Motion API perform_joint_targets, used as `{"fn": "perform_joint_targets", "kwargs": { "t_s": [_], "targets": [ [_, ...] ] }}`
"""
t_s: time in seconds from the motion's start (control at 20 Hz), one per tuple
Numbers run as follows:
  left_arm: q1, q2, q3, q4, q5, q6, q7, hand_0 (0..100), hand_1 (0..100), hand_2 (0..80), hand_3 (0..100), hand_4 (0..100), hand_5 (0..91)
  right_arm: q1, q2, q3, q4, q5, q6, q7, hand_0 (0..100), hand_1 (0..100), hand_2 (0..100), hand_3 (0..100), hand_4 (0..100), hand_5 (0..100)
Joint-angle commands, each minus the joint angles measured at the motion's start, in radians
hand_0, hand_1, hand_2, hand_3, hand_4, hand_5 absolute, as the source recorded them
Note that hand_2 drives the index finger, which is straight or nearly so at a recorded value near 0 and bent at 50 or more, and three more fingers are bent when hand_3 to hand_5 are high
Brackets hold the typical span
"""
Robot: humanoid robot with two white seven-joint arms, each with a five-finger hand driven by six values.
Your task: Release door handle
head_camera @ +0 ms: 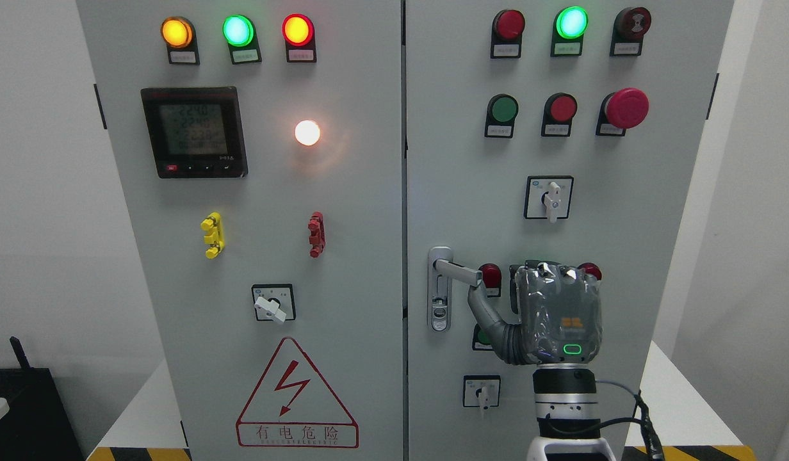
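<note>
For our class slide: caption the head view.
Right hand beside the cabinet's door handle, thumb just beneath its lever.

Right hand (559, 314): grey shell under a clear, glossy plastic cover, with an orange mark on the back and a lit green oblong ring below it. Thumb (490, 318): grey, ribbed at the base. Wrist (564, 400): black band above silver rings, white casing beneath. Black cable (639, 410) loops beside the wrist.
</note>
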Motion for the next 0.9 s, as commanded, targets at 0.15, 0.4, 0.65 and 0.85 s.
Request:
{"fn": "perform_joint_targets", "kwargs": {
  "t_s": [0.15, 0.4, 0.65, 0.85],
  "targets": [
    [0.000, 0.000, 0.011, 0.017, 0.000, 0.001, 0.000, 12, 39, 0.0, 0, 0, 0.0, 0.013, 0.000, 0.009, 0.000, -0.005, -0.006, -0.009, 41, 15, 100, 100, 100, 98],
    [0.000, 0.000, 0.011, 0.017, 0.000, 0.001, 0.000, 12, 39, 0.0, 0, 0, 0.0, 0.028, -0.001, 0.014, -0.006, -0.005, -0.011, -0.011, 42, 15, 100, 100, 100, 98],
    [0.000, 0.000, 0.011, 0.017, 0.000, -0.001, 0.000, 12, 39, 0.0, 0, 0, 0.0, 0.042, -0.001, 0.017, -0.012, -0.005, -0.012, -0.014, 42, 15, 100, 100, 100, 98],
    [0.000, 0.000, 0.011, 0.017, 0.000, 0.001, 0.000, 12, 39, 0.0, 0, 0, 0.0, 0.051, -0.005, 0.017, -0.021, -0.005, -0.014, -0.014, 42, 15, 100, 100, 100, 98]
  ]
}}
